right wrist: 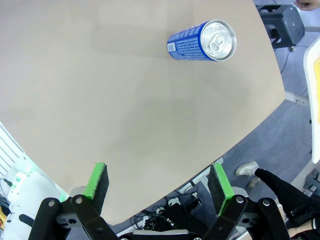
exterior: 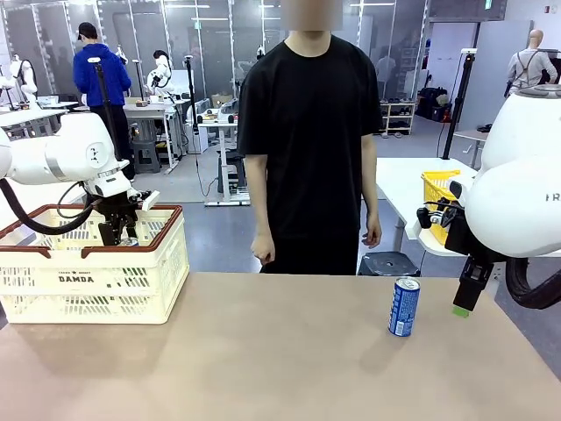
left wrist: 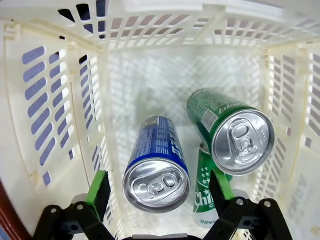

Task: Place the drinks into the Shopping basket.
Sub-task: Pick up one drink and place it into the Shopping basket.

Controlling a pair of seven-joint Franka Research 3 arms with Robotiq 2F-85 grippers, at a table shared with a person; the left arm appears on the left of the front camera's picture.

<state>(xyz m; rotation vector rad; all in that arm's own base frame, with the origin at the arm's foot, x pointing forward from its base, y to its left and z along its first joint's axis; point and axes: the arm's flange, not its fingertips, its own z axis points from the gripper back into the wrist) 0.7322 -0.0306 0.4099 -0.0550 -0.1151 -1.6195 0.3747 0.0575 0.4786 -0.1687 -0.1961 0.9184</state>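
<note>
Lone blue can [exterior: 404, 306] upright on table [exterior: 263, 360]; second blue can [left wrist: 156, 167], green can [left wrist: 231, 131] inside cream basket [exterior: 96, 291].

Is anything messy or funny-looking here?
One blue can stands alone on the table, outside the Shopping basket. Inside, a green can looks tilted over a second green can. Nothing is spilled.

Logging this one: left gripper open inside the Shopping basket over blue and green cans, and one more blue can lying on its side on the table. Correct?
Not quite: the blue can on the table stands upright, not on its side, as the front view shows. The left gripper is indeed open inside the Shopping basket, over another blue can and green cans.
</note>
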